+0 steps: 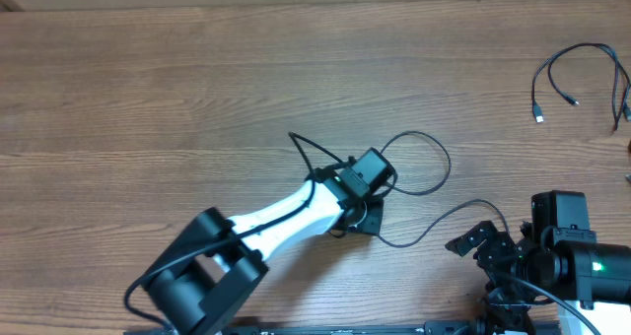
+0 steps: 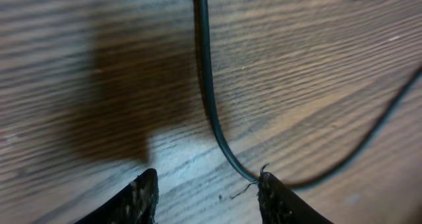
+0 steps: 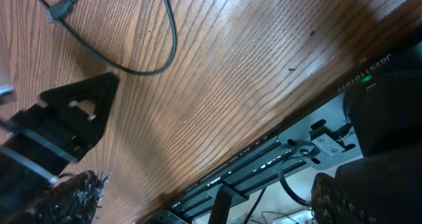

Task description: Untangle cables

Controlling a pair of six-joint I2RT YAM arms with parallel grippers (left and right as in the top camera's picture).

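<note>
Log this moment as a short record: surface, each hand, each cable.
surface: wooden table
left hand: open, low over the table, nothing clamped
right hand: open, empty, near the table's front edge
centre cable: loose loops, runs past one tip of the left hand
far cable: loose, by the right edge, apart from both hands

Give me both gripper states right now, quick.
Left gripper: open, jaws apart with a thin black cable running past one tip, not clamped.
Right gripper: open wide, holding nothing.
</note>
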